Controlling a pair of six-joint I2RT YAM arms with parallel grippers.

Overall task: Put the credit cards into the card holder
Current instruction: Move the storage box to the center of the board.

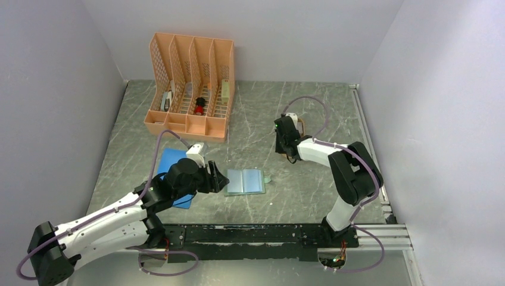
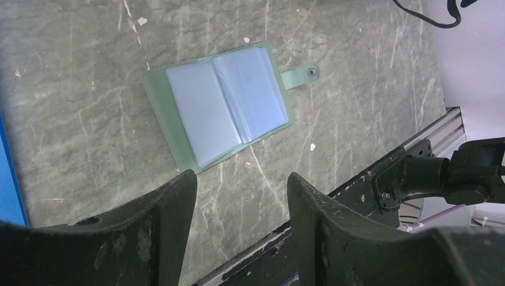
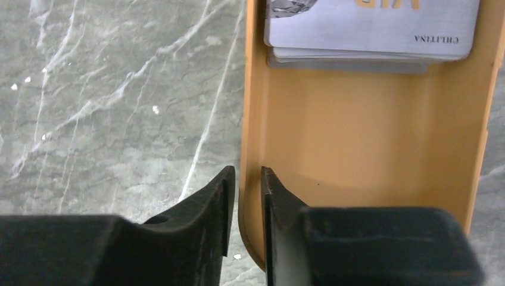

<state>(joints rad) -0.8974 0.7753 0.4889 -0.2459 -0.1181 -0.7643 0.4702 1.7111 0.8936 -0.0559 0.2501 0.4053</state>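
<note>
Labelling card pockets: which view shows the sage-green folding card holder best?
Left wrist: sage-green folding card holder lies open, pockets and snap tab clear. Top external shows it small; right wrist not at all.

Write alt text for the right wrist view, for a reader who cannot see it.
The right gripper pinches a side wall of a mustard-yellow tray, one dark finger inside, one outside over the grey marble table. A small stack of pale credit cards lies at the tray's far end.
</note>
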